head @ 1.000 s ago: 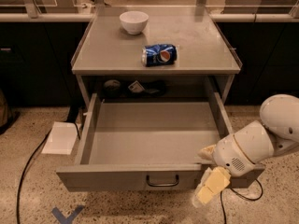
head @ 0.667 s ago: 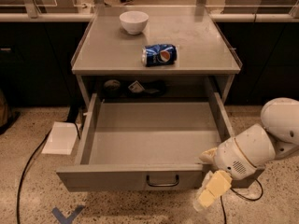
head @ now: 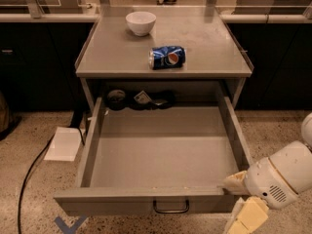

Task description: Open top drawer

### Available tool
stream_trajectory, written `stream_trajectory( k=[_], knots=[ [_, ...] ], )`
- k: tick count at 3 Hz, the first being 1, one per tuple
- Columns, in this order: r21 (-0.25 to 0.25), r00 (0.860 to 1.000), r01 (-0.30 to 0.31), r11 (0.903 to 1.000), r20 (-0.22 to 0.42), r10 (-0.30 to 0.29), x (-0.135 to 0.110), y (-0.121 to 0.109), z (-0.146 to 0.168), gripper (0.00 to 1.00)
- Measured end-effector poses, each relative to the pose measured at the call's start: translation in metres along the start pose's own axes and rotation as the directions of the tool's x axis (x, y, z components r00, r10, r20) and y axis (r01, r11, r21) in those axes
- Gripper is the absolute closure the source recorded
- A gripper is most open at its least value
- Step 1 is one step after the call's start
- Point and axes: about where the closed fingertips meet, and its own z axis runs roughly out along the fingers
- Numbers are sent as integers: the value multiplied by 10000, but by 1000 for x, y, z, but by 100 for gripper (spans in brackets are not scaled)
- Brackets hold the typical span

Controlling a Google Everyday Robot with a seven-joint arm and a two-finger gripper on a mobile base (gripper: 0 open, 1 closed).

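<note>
one grey top drawer (head: 161,155) pulled out; gripper (head: 235,204) open, empty, at front-right corner.

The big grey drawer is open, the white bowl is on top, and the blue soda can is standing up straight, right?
Not quite. In the camera view the blue soda can lies on its side, not standing. The wide grey metal top drawer is open and the white bowl is on the grey table top. The robot's gripper is by the drawer's front right corner.
</note>
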Motion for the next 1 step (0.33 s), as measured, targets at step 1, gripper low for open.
stream_trajectory(
  k=[1],
  knots=[
    [0,10000,0,10000,0,0,0,0,0,0]
  ],
)
